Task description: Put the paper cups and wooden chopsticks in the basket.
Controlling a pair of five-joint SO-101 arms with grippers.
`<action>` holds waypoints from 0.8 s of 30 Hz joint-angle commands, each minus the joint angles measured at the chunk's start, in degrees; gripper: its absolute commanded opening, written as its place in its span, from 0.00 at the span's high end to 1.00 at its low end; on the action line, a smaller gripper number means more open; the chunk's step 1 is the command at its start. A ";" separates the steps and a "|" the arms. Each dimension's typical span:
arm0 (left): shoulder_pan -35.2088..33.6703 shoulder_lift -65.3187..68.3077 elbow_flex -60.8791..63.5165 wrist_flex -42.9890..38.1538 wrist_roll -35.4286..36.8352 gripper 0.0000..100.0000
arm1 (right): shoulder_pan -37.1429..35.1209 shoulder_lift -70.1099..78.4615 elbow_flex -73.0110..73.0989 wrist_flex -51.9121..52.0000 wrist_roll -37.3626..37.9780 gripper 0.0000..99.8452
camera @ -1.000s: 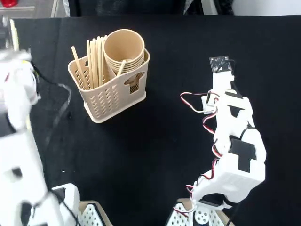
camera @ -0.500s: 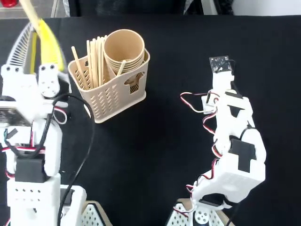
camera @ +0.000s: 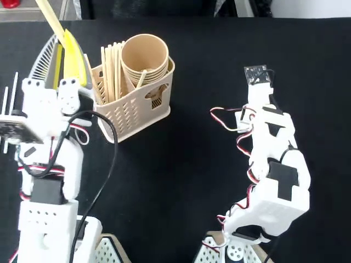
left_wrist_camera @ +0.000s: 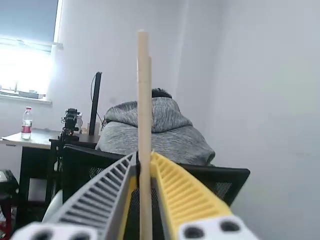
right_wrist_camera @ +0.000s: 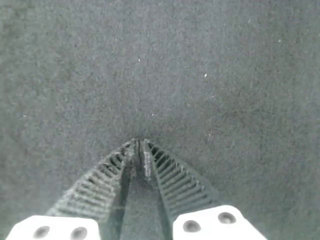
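Observation:
A beige slotted basket (camera: 137, 109) stands on the black table left of centre. It holds a stack of paper cups (camera: 145, 55) and several wooden chopsticks (camera: 111, 66). My left gripper (camera: 60, 44), with one grey and one yellow finger, is raised just left of the basket and shut on two wooden chopsticks (camera: 48, 13) that stick up past the table's far edge. In the left wrist view those chopsticks stand upright between the fingers of the left gripper (left_wrist_camera: 144, 167). My right gripper (right_wrist_camera: 138, 146) is shut and empty over bare cloth, with its arm (camera: 266, 137) folded at the right.
The black cloth (camera: 208, 66) covers the table between the basket and the right arm. A person in a grey hooded top (left_wrist_camera: 150, 130) sits in the room behind, facing away. Arm bases (camera: 230, 252) stand at the near edge.
The left arm has swung in from the left edge and risen, carrying the chopsticks right to the basket's left side. The right arm has not moved.

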 commanded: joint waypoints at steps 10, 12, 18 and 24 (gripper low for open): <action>0.04 -0.09 5.32 10.99 0.62 0.88 | 0.26 -3.38 0.04 -0.26 0.62 0.99; 0.04 -0.09 4.26 11.43 0.53 0.93 | 0.26 -3.38 0.04 -0.26 0.62 0.99; 0.04 -0.09 4.62 7.91 0.53 0.95 | 0.26 -3.38 0.04 -0.26 0.62 0.99; 0.04 -0.62 4.44 7.91 0.53 0.95 | 0.26 -3.38 0.04 -0.26 0.62 0.99</action>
